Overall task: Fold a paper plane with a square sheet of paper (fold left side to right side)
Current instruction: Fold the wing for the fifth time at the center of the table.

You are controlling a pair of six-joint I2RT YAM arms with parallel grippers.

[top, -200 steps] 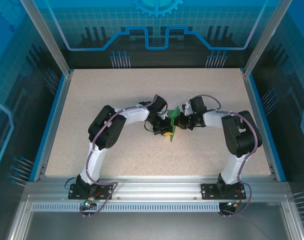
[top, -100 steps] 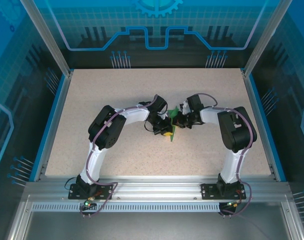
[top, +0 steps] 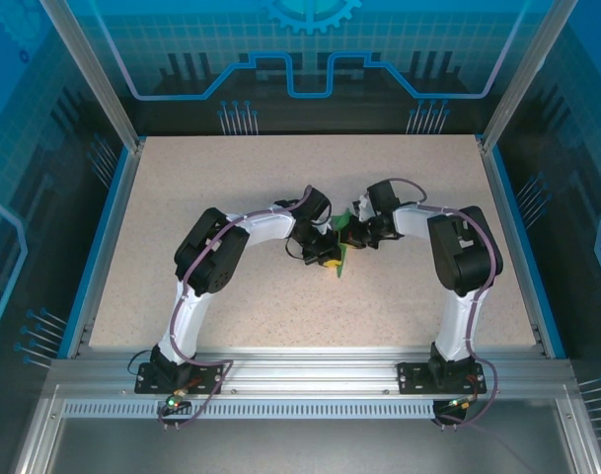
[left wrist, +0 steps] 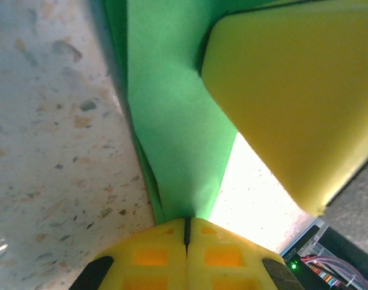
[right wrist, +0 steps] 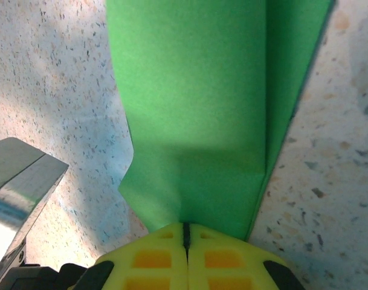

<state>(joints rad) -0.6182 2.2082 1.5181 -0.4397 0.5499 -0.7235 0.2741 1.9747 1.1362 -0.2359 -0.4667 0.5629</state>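
Swung inward at the right elbow since a second ago. From above: paper (top: 341, 267) mid-table, long axis near-to-far, pinched between left gripper (top: 327, 259) and right gripper (top: 353, 237); bare table (top: 231, 178) all round. Left wrist: clamped shut on paper's narrow end. Right wrist: clamped likewise, fold running straight ahead.

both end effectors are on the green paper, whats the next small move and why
Probably lower the square sheet of paper flat onto the table before releasing. The left end effector and right end effector are both shut on it, and it looks doubled over, not yet lying flat.
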